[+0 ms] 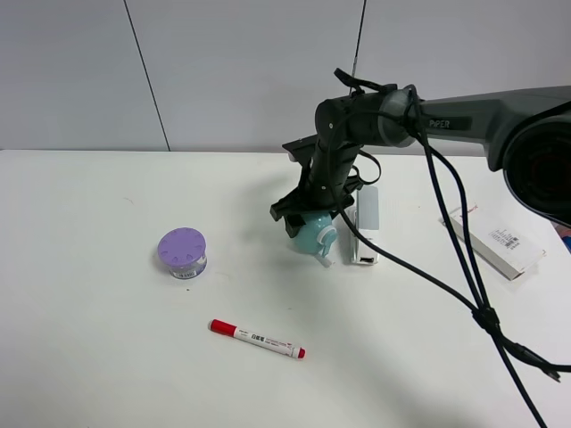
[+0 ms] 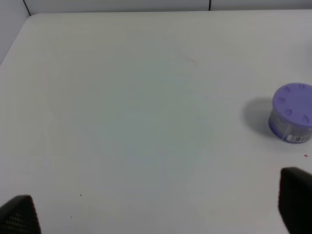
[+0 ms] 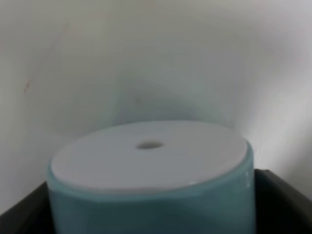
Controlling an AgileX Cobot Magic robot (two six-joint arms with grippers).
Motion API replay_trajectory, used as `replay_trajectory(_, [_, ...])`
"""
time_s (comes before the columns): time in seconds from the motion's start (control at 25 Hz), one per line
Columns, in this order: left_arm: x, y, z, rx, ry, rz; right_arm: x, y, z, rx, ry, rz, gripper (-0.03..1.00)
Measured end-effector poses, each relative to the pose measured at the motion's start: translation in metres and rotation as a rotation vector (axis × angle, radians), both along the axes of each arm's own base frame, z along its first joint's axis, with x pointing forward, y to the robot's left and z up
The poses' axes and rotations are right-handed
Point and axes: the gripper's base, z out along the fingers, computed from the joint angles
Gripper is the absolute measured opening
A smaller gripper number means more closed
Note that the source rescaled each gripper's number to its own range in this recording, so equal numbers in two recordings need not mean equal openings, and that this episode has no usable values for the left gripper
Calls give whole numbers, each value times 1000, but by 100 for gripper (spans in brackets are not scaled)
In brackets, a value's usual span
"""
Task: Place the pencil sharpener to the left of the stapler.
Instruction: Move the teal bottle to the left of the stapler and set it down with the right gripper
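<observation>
The mint-teal pencil sharpener (image 1: 311, 237) sits low between the fingers of my right gripper (image 1: 306, 221), just left of the white and grey stapler (image 1: 364, 228). I cannot tell whether it rests on the table or hangs just above it. In the right wrist view the sharpener (image 3: 151, 195) fills the lower part, its flat white face with a small hole turned to the camera, with dark fingers (image 3: 280, 202) pressed on both sides. My left gripper (image 2: 156, 219) is open over bare table, and only its two fingertips (image 2: 296, 197) show at the corners.
A purple round container (image 1: 183, 252) (image 2: 292, 113) stands at the left middle of the table. A red marker (image 1: 257, 339) lies nearer the front. A flat white box (image 1: 495, 239) lies at the right. Black cables (image 1: 464, 267) hang from the right arm.
</observation>
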Motion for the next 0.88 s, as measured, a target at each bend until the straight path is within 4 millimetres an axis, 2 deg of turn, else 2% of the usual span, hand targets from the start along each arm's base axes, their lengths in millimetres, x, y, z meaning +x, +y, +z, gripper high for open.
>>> replay_trajectory(0.48, [0, 0, 0, 0, 0, 0, 0, 1, 0, 15, 5, -9, 15])
replay_trajectory(0.52, [0, 0, 0, 0, 0, 0, 0, 1, 0, 17, 6, -10, 19])
replay_trajectory(0.56, [0, 0, 0, 0, 0, 0, 0, 2, 0, 20, 8, -12, 27])
replay_trajectory(0.68, [0, 0, 0, 0, 0, 0, -1, 2, 0, 22, 9, -19, 61])
replay_trajectory(0.72, [0, 0, 0, 0, 0, 0, -1, 2, 0, 22, 10, -22, 69])
replay_trajectory(0.8, [0, 0, 0, 0, 0, 0, -1, 2, 0, 23, 11, -27, 78])
replay_trajectory(0.88, [0, 0, 0, 0, 0, 0, -1, 2, 0, 24, 11, -29, 80])
